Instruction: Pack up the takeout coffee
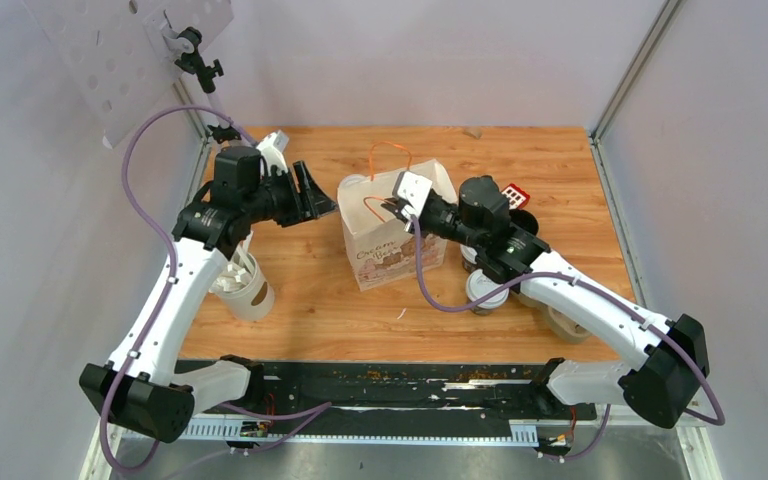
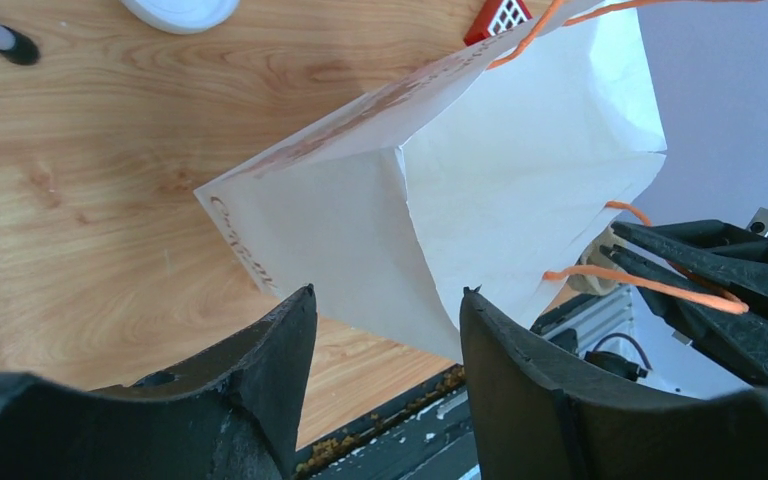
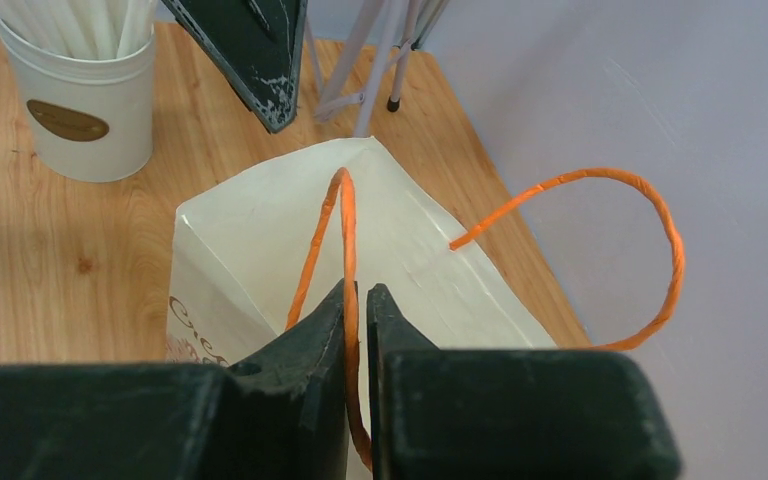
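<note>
My right gripper (image 3: 357,300) pinches the orange handle (image 3: 344,215), left gripper (image 2: 388,293) hangs open near the paper bag (image 2: 480,190) — tug hard and it tips.

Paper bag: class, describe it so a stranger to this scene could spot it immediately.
Start at the wooden table; near its middle stands the paper bag. It alone has orange cord handles, one pinched by the right tool, and brown lettering on white paper.

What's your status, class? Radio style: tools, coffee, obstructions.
Left tool open, empty, beside bag. Right tool shut on orange handle. Lidded coffee cup on table outside bag, right arm partly over it.
</note>
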`<act>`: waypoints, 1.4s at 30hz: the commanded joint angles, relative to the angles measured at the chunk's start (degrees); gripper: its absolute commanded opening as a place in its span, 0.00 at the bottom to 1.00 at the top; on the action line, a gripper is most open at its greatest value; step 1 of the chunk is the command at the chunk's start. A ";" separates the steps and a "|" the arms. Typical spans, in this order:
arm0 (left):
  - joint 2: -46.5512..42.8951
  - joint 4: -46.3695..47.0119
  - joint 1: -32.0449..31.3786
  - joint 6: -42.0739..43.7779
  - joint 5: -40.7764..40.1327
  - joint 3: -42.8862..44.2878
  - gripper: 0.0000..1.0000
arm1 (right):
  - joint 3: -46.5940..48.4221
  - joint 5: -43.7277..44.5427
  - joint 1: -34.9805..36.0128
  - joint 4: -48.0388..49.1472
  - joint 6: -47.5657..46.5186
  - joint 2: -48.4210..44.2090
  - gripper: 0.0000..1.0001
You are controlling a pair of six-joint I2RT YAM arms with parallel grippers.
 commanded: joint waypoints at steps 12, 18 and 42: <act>0.65 11.63 0.21 -3.98 7.53 -3.88 0.48 | 3.32 -0.81 2.72 -1.85 3.03 0.23 0.08; 1.57 9.37 0.13 -2.48 7.16 -3.08 0.43 | 3.84 0.28 3.10 -2.26 3.97 0.33 0.08; 6.80 1.11 0.13 10.83 3.76 7.07 0.00 | 8.80 14.27 3.09 -29.43 28.76 -12.96 1.00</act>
